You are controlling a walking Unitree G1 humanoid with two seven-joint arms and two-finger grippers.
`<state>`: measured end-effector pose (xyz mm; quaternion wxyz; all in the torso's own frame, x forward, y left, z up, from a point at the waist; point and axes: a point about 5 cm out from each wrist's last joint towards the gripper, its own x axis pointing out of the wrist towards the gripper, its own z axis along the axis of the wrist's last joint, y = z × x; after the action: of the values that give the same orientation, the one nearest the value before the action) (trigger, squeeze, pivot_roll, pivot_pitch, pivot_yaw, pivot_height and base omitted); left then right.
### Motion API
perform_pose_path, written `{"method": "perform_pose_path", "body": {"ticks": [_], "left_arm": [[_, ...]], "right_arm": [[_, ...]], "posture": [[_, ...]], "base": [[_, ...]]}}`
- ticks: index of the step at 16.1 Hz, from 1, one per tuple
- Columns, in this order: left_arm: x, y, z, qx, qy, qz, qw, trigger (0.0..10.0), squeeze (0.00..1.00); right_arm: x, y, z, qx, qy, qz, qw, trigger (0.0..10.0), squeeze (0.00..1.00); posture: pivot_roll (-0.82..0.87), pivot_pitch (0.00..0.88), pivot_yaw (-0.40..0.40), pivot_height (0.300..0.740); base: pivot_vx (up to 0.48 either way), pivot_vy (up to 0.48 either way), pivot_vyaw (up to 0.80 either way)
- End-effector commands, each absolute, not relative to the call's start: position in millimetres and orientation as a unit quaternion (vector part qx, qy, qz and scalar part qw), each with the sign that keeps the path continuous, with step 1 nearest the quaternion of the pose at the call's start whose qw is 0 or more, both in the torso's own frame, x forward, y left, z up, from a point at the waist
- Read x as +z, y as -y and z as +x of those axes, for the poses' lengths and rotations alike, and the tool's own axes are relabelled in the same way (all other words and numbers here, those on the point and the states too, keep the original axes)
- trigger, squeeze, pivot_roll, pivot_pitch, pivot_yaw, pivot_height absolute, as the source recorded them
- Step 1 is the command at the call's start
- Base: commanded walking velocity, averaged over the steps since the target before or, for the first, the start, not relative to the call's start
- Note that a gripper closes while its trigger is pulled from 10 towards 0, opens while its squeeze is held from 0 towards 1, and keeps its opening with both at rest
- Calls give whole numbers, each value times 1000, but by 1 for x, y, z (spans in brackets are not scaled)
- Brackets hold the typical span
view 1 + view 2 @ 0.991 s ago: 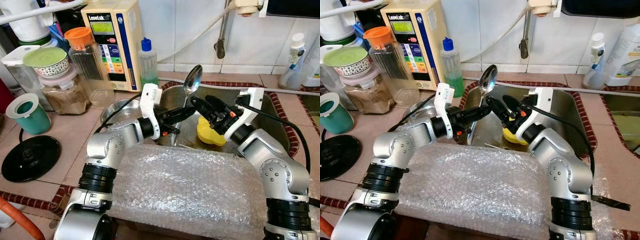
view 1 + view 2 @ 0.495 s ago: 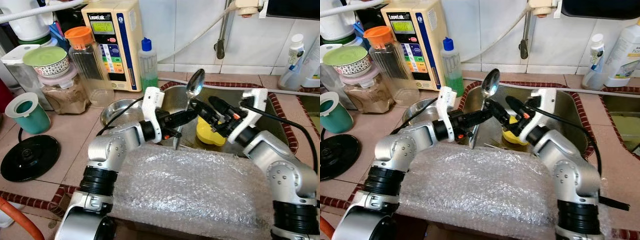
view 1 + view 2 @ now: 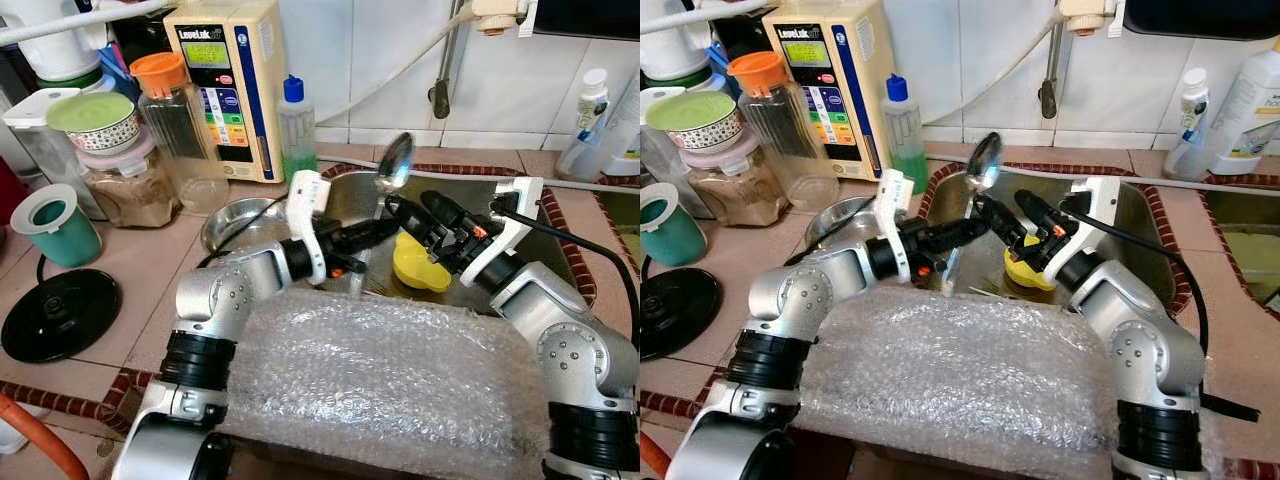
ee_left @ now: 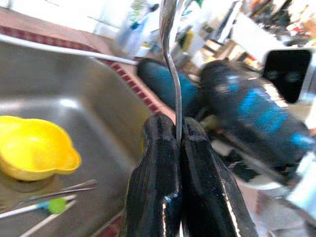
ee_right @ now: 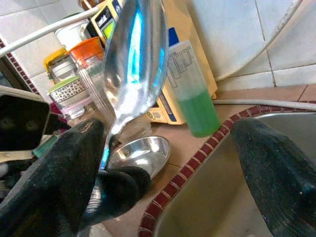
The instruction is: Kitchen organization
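A steel spoon (image 3: 396, 160) stands upright over the sink (image 3: 548, 228), bowl end up. My left gripper (image 3: 374, 231) is shut on its handle, and in the left wrist view the handle rises out of the pinched fingers (image 4: 163, 163). My right gripper (image 3: 412, 206) is open just right of the spoon. In the right wrist view the spoon (image 5: 136, 54) stands between its spread fingers (image 5: 74, 163), close to one of them. A yellow cup (image 3: 420, 268) lies in the sink below.
Bubble wrap (image 3: 370, 370) covers the counter edge under both arms. A steel bowl (image 3: 238, 218), a green soap bottle (image 3: 295, 125), jars, a teal cup (image 3: 55, 225) and a black lid (image 3: 60, 315) crowd the left counter. Loose utensils (image 4: 54, 197) lie on the sink floor.
My left gripper has carried the spoon slightly to the right. The right gripper's open fingers now sit closer around the spoon's neck.
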<state>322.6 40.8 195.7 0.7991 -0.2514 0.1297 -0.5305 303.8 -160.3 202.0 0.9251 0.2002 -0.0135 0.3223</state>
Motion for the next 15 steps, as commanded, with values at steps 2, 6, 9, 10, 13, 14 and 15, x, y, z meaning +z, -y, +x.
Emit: {"method": "perform_pose_path", "body": {"ticks": [2, 6, 9, 10, 13, 14, 15], "left_arm": [[200, -36, 318, -549, -130, -249, 787, 0, 0], [203, -26, 312, -566, -135, -247, 775, 0, 0], [206, -18, 308, -578, -134, -252, 765, 0, 0], [209, -17, 305, -583, -131, -254, 760, 0, 0], [210, -19, 306, -573, -123, -248, 772, 0, 0], [209, -22, 309, -561, -121, -243, 782, 0, 0], [207, -26, 312, -544, -117, -238, 796, 0, 0]], "right_arm": [[209, 163, 302, 332, 24, 216, 918, 10000, 1000], [212, 172, 298, 334, 29, 224, 915, 10000, 1000], [211, 178, 296, 334, 22, 218, 917, 10000, 1000], [211, 180, 298, 325, 20, 214, 921, 10000, 1000], [211, 183, 303, 321, 15, 209, 924, 10000, 1000], [213, 185, 304, 321, 17, 205, 924, 10000, 1000], [216, 187, 302, 330, 23, 201, 922, 10000, 1000]], "posture": [[-66, 0, 84, 740], [-64, 0, 85, 740], [-62, 0, 64, 740], [-59, 0, 59, 740], [-38, 0, 51, 740], [-28, 0, 51, 740], [-27, 0, 54, 740]], "base": [[0, 0, 0], [0, 0, 0], [0, 0, 0], [0, 0, 0], [0, 0, 0], [0, 0, 0], [0, 0, 0]]}}
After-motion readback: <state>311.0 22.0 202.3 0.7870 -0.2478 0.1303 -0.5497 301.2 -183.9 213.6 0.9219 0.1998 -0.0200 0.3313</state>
